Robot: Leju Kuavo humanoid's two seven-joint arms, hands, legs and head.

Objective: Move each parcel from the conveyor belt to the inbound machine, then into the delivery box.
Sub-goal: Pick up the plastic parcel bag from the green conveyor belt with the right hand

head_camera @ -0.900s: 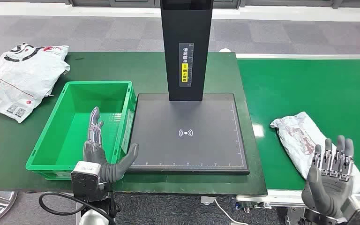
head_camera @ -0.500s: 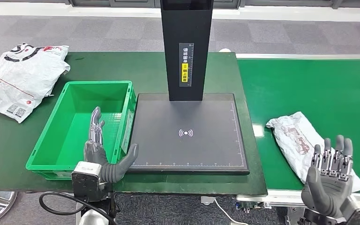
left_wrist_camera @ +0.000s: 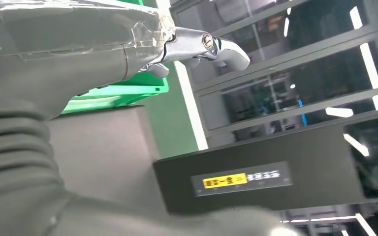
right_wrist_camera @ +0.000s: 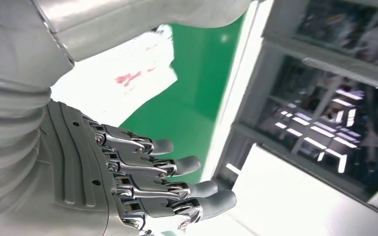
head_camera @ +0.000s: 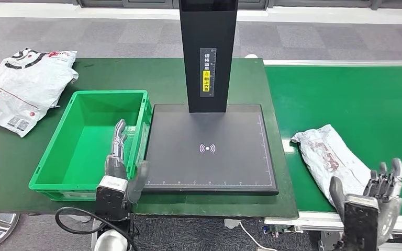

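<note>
White parcel [head_camera: 331, 158] lying on the green conveyor belt [head_camera: 356, 99], long axis running diagonally away from the right hand [head_camera: 379, 196], which hovers just beside its near end, empty with fingers apart; the left hand [head_camera: 121, 167] is far off.

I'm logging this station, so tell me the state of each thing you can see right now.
Left hand: open, empty, over the crate's near edge.
Right hand: open, empty, near the parcel.
Parcel: lying on the belt.
Crate: empty.
Scanner pad: bare.
Bags: lying on the table.
</note>
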